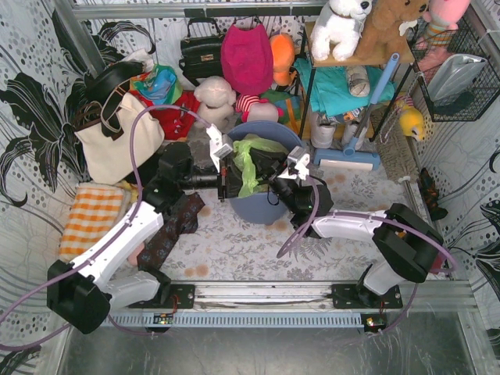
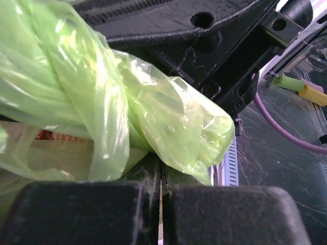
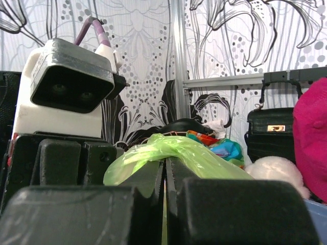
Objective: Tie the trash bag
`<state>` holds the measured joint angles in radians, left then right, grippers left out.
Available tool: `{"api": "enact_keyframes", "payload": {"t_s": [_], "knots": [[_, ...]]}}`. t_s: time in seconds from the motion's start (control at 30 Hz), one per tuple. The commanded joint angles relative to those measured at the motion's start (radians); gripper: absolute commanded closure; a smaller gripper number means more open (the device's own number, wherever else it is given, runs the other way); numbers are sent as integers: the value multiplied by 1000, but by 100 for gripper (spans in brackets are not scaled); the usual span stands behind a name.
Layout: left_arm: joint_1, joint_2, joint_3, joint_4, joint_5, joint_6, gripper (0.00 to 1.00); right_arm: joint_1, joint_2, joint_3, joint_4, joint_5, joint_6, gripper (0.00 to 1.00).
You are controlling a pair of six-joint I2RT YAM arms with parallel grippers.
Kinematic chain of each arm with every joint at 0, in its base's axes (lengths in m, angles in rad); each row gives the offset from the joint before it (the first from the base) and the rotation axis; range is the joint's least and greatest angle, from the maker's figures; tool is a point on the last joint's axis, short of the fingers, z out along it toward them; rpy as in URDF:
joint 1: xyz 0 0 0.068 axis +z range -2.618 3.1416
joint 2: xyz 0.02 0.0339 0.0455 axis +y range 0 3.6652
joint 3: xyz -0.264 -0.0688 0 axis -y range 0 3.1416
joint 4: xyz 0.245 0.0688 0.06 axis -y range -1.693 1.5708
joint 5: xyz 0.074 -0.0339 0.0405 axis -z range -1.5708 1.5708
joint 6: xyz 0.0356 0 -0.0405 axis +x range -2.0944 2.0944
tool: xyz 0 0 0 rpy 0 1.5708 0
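Note:
The lime-green trash bag (image 1: 251, 160) stands in the round blue-grey bin (image 1: 262, 209) at the middle of the table, its top gathered into twisted strands. My left gripper (image 1: 227, 178) reaches in from the left. In the left wrist view it is shut (image 2: 161, 176), with a thick knotted fold of the trash bag (image 2: 102, 92) running into its tips. My right gripper (image 1: 271, 175) comes in from the right, close opposite the left one. It is shut (image 3: 164, 171) on a green strand of the trash bag (image 3: 176, 152), and plastic shows in the slit between the jaws.
A cream tote bag (image 1: 117, 137) and an orange checked cloth (image 1: 94, 215) lie at the left. A dark patterned cloth (image 1: 173, 225) sits under the left arm. Handbags, plush toys and a shelf (image 1: 351, 58) crowd the back; a blue squeegee (image 1: 355, 152) leans at the right.

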<state>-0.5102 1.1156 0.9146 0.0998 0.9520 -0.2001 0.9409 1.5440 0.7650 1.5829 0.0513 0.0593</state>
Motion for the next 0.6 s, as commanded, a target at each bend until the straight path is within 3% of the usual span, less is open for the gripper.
{"api": "enact_keyframes", "payload": {"t_s": [0.0,0.13,0.2,0.27,0.37,0.57], "knots": [[-16,28,36,-28,71,5,100,-1,24,52,117,88,-14,100],[-16,25,47,-47,31,24,100,-2,28,48,116,124,-3,100],[-16,9,51,-67,-34,36,93,-1,24,46,115,84,6,100],[-15,-15,50,-78,-90,50,78,-2,14,39,114,30,23,100],[-15,-65,38,-58,-141,52,63,-1,-5,21,112,-38,49,100],[-16,-146,33,-75,-217,59,54,-1,-18,27,111,-151,104,100]]}}
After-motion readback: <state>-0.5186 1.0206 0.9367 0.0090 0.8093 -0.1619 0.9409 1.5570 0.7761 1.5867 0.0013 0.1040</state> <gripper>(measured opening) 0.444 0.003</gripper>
